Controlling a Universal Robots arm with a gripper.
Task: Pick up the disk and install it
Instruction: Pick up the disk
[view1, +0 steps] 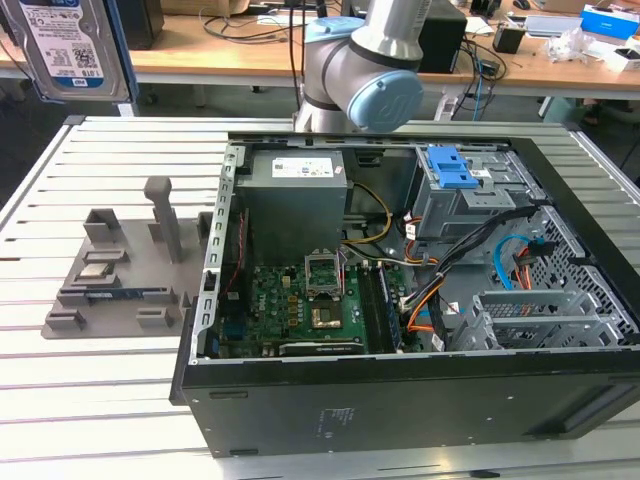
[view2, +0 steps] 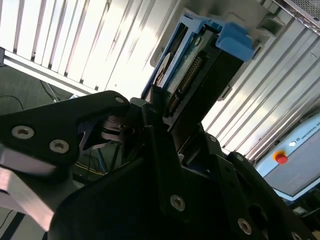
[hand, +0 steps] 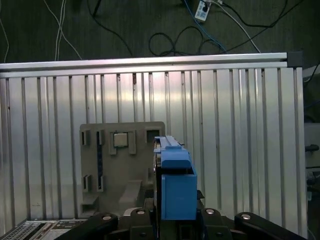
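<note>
Black 2-finger claw (view2: 167, 120) was clenched on 1 end of the flat silver-grey hard disk with blue plastic side rails (view2: 200, 70), so the disk's long axis ran straight out from the fingers, away from the wrist. In the exterior view the disk (view1: 70, 45) hung in the air, well off to the exterior view's left of the open black computer case (view1: 400, 410), white and blue label facing the camera. The first wrist view had it edge-on over the grey plastic parts fixture (hand: 117, 170), which lay on the slatted aluminium table (hand: 240, 125) just beside the case on that same side. The small square silver chip (hand: 120, 140) sat in the fixture. The blue-topped grey drive cage (view1: 450, 190) sat inside the case at its far corner on the exterior view's right, well apart from the disk. Between them: case wall, grey power supply box (view1: 295, 195), loose cables (view1: 470, 250).
</note>
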